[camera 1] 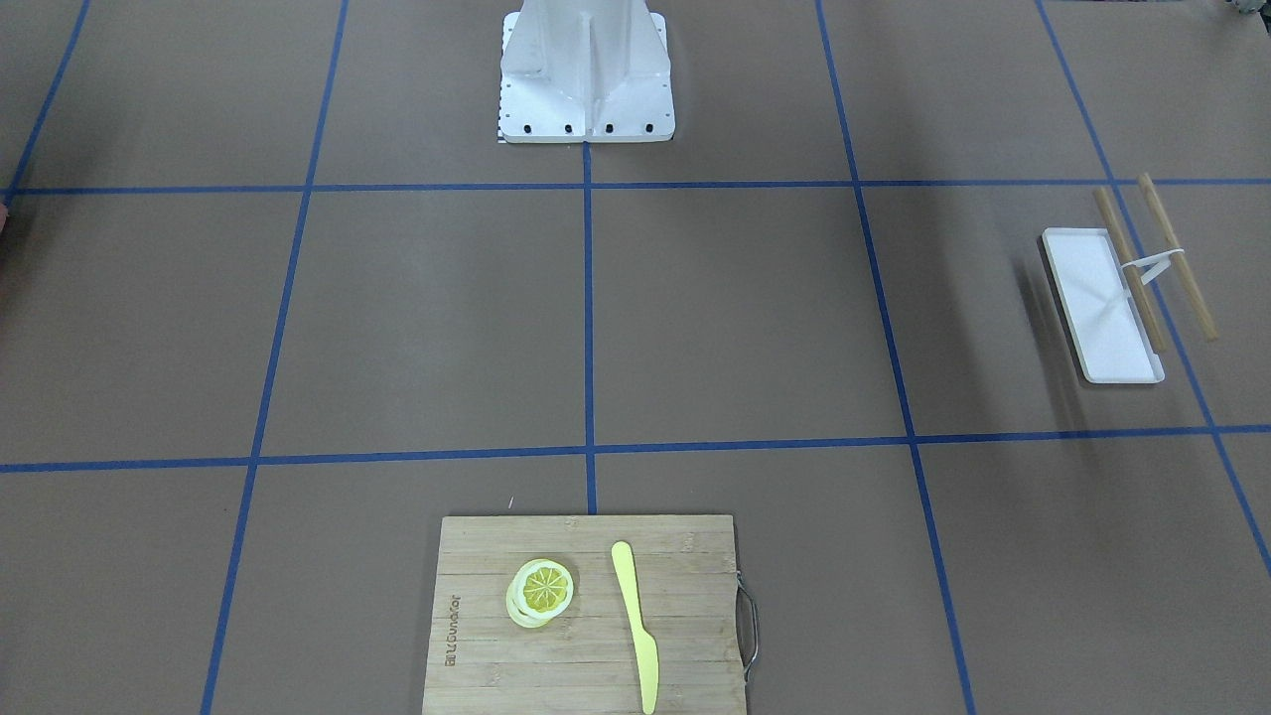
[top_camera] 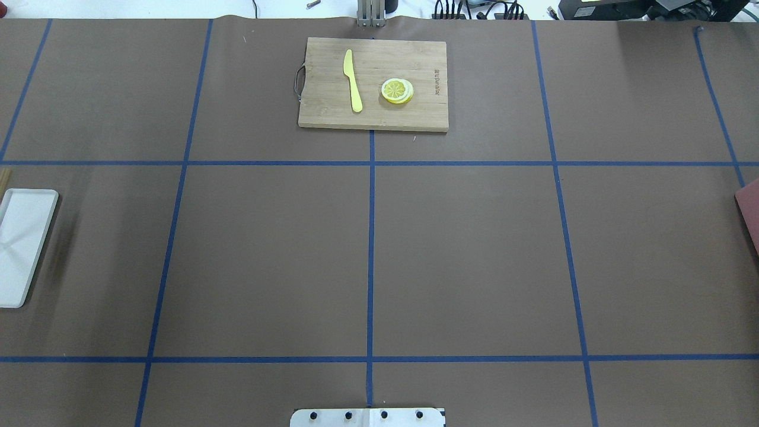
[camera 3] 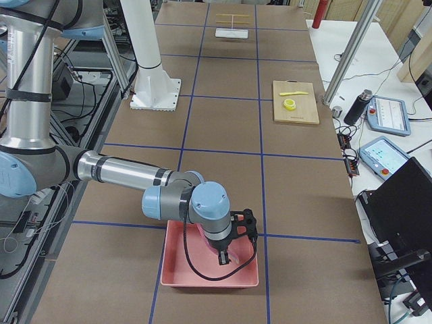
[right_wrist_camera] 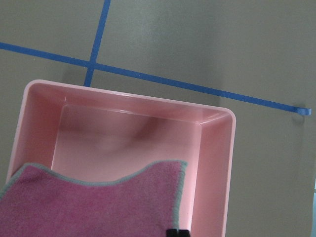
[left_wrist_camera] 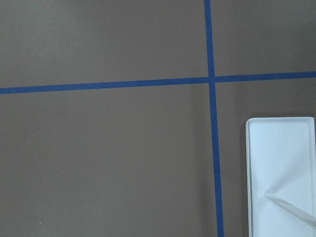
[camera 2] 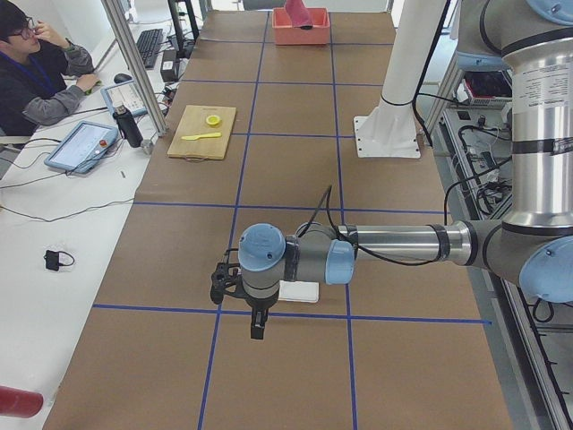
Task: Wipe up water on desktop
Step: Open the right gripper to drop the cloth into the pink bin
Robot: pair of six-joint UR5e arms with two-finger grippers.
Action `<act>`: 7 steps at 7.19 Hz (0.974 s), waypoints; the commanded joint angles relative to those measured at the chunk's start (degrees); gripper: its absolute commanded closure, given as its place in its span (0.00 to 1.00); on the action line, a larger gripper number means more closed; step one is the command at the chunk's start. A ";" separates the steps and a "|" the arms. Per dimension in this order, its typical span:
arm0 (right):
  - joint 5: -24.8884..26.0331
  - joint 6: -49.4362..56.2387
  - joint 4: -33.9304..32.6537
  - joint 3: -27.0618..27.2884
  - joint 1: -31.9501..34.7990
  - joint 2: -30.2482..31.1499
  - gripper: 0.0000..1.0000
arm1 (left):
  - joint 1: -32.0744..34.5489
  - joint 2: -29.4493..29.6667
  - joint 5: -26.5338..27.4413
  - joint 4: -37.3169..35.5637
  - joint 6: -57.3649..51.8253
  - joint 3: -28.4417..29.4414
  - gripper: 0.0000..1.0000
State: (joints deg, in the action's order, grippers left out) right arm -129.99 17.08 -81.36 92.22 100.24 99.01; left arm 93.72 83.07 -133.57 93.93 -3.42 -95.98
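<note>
The desktop (top_camera: 474, 255) is a wide brown surface crossed by blue tape lines; I see no water on it in any view. A magenta cloth (right_wrist_camera: 89, 202) with a teal edge hangs from my right gripper over a pink tray (right_wrist_camera: 217, 163) at the robot's right end of the table. My right gripper (camera 3: 223, 258) hangs just above that tray, shut on the cloth (camera 3: 206, 237). My left gripper (camera 2: 258, 330) hangs over the desktop near a white tray (camera 2: 298, 291); I cannot tell if it is open or shut.
The white tray (camera 1: 1092, 298) has two wooden bars raised along its side. A wooden cutting board (top_camera: 373, 112) with a lemon slice (top_camera: 397, 91) and a yellow knife (top_camera: 353, 80) sits at the far side. The robot's base plate (camera 1: 586, 124) stands at the near centre.
</note>
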 commanded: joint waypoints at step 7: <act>-2.20 -7.40 2.44 3.14 -4.09 -0.75 0.00 | 0.06 -0.71 0.15 -0.06 -0.53 0.61 0.01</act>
State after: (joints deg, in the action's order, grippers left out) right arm -132.20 10.71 -78.39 94.47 96.21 98.20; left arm 93.75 82.66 -133.49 94.00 -3.94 -95.54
